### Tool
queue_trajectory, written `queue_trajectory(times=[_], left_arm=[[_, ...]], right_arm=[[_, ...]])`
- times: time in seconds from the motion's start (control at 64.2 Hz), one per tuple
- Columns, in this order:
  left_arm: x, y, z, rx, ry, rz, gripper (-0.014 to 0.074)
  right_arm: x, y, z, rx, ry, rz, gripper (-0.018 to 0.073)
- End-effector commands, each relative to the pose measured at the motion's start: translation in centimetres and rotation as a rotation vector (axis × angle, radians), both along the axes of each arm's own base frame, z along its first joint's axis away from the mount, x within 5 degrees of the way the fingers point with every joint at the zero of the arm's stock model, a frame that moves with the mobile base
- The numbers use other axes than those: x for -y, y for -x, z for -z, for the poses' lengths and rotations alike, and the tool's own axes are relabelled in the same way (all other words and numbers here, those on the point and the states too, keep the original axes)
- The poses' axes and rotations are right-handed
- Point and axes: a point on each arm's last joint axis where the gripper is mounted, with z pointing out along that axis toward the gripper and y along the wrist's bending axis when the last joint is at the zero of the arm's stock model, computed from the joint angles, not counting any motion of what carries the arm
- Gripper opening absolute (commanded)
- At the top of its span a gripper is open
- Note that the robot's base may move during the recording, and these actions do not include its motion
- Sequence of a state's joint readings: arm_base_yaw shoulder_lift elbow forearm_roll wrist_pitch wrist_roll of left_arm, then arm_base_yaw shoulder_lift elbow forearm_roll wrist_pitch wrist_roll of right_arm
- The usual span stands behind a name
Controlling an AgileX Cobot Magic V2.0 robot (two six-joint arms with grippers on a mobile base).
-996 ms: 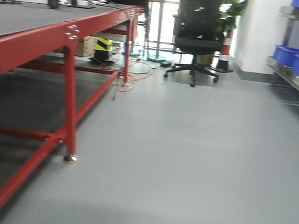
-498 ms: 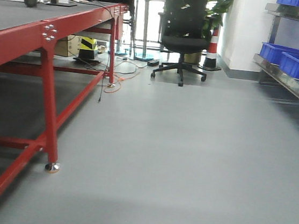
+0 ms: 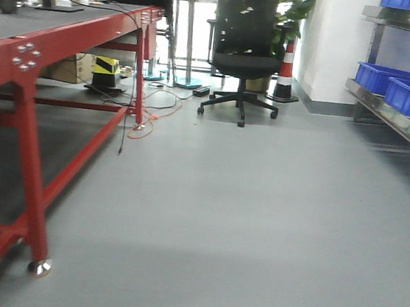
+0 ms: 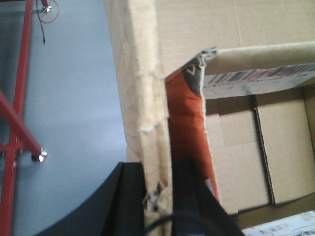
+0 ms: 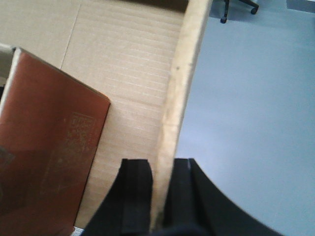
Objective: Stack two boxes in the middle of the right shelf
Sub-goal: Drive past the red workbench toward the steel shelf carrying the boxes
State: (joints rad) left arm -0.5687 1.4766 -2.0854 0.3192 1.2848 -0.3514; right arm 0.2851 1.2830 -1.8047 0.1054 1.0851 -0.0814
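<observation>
Left gripper (image 4: 157,199): its jaws are closing tight on one side wall of the open box (image 4: 275,162), one dark finger outside and one inside, with the frayed cardboard edge between them.
Right gripper (image 5: 158,196): its jaws are pinching the opposite wall the same way, with nothing but cardboard in the narrow gap.
Box: both arms are carrying it, above the grey floor (image 3: 256,226) and in front of the robot. It is not resting on any shelf.
Contents: a flat red-brown item (image 5: 44,147) is lying inside. I cannot tell what it is.
Second box: no second box is showing clearly in either wrist view, so I cannot tell where it is.
Shelf (image 3: 394,116): it is standing at the right edge of the front view, well apart from the robot, and blue bins (image 3: 405,91) are sitting on it.
Surroundings: a red table (image 3: 70,34) is running along the left, and a chair (image 3: 243,47) is standing ahead.
Progress: the pickup looks done, judging by the two firm grips. The approach to the shelf, the placing and the stacking all appear to be ahead.
</observation>
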Motion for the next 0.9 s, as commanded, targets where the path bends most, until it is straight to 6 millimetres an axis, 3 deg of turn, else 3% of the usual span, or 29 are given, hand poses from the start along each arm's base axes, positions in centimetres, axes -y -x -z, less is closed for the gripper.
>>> queue_trajectory(times=[0.0,0.887], left_arm=[[-0.01,0.4,-1.12,0.081,0.03,0.02,-0.0111],[-0.03,0.36,-1.19,0.089,0.03,0.019,-0.0111]], right_arm=[[0.05,0.29,-0.86,0.063,-0.02,-0.006,-0.0151],[0.05,0.29,-0.86,0.063,-0.02,-0.006,-0.0151]])
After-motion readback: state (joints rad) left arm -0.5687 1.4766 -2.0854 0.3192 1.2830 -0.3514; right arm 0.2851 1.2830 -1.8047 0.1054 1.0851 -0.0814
